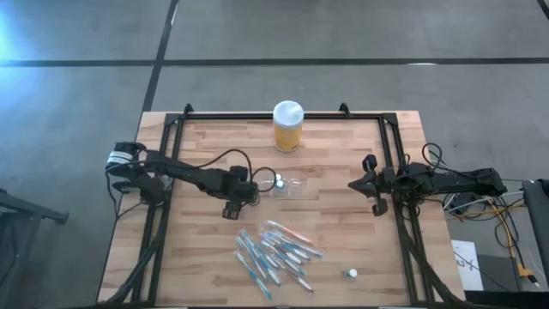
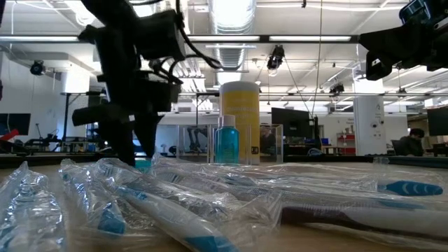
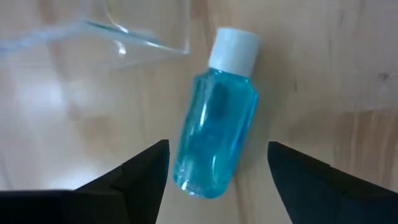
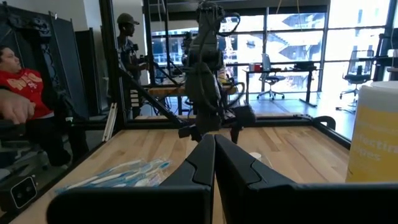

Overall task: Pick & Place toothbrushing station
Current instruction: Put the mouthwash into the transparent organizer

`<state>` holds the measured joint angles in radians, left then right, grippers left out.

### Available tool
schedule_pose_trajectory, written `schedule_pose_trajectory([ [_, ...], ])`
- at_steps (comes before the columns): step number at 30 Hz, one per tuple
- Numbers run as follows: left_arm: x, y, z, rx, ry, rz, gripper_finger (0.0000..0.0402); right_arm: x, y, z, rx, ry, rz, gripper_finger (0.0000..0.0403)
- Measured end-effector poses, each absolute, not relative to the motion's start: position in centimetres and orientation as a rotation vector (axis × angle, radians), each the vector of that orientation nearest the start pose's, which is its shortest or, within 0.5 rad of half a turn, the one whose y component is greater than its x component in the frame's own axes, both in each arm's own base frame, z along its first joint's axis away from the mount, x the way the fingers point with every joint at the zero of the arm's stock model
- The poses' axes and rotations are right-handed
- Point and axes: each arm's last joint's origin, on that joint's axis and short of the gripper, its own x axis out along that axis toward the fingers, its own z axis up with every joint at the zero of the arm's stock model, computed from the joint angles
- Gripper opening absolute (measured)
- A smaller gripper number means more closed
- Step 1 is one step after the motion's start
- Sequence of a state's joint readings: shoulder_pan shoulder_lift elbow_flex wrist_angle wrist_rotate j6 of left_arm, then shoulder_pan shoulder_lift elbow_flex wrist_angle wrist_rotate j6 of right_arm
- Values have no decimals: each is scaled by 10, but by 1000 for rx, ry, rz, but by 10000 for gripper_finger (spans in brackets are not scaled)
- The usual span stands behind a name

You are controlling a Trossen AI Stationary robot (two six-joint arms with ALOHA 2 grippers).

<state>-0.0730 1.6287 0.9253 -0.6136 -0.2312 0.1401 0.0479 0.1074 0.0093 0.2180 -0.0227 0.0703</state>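
Observation:
The clear plastic toothbrushing station [image 1: 298, 186] stands on the wood near the table's middle. It also shows in the low view [image 2: 269, 143] and in the left wrist view [image 3: 146, 34]. A small blue bottle [image 3: 217, 137] with a white cap lies on its side just left of the station [image 1: 279, 181]. My left gripper [image 3: 217, 155] is open above the table [image 1: 264, 182]. Its fingers stand on either side of the bottle's lower part without touching it. My right gripper [image 4: 214, 155] is shut and empty near the table's right edge [image 1: 364, 182].
A yellow jar [image 1: 288, 126] with a white lid stands at the far middle. Several wrapped toothbrushes [image 1: 274, 253] lie in a pile near the front. A small white ball [image 1: 352, 274] lies at the front right. People [image 4: 25, 93] show beyond the table.

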Motion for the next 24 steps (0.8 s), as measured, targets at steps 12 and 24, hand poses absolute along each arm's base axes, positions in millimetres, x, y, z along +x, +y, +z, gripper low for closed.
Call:
schedule_pose_trajectory([
  [12,296,-9,133,331,1401,-51,248,104,5,178,58,-101,47,8],
  [24,302,-11,134,281,1343,-69,63,104,5,177,52,-100,47,8],
])
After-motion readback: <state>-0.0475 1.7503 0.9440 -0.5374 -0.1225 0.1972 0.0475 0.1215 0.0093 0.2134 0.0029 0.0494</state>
